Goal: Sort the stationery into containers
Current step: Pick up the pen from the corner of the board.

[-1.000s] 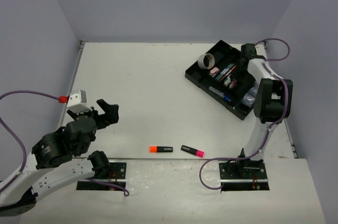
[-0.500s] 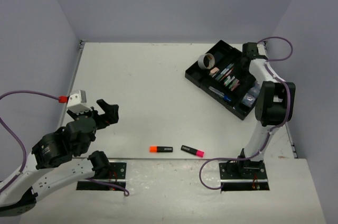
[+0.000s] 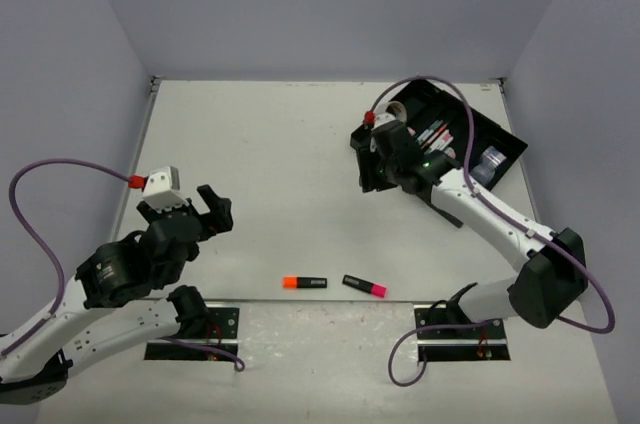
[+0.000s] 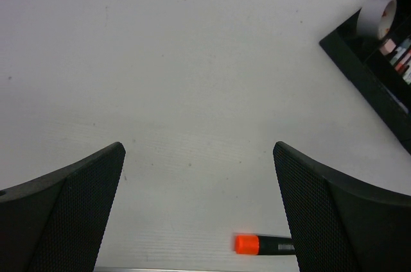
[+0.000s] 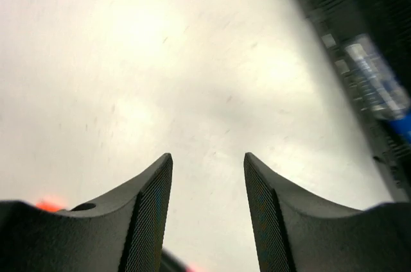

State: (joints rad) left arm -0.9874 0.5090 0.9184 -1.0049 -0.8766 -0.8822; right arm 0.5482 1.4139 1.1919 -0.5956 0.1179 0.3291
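Presently on hand, item by item.

- Right gripper (image 3: pixel 372 176): jaws parted to a middling gap with nothing between them. It hangs over bare table (image 3: pixel 260 144), just beside the tray's left corner.
- Left gripper (image 4: pixel 198 150): spread wide and empty, raised over my left side, well apart from the tray.
- Tray (image 3: pixel 495 129): black with long parallel lanes, set at a slant at the far right. It holds a tape ring (image 4: pixel 377 17) at one end, pens (image 3: pixel 437 131) in the middle lanes and a shiny cube (image 3: pixel 492 157) toward the right.
- Orange-tipped highlighter (image 3: pixel 305 282): loose and flat near the front edge, between my two bases.
- Pink-tipped highlighter (image 3: pixel 365 286): just beside the orange one on its right, not touching it.

Step in hand, as I judge it: bring in the two loose highlighters. The pink one is the nearer to my right gripper.

Method for a clean pick:
- Turn the wrist so the jaws cross the barrel rather than run along it.
- Descend straight over mid-barrel, since a round barrel will likely roll if nudged from one side.
- Keep clear of the orange neighbour while closing.
- Lift well above the tray wall before swinging across.
- Lay the barrel lengthwise in a lane with room, then open low so it does not bounce out.
- Keep the left gripper out of the way, or give it the orange one.
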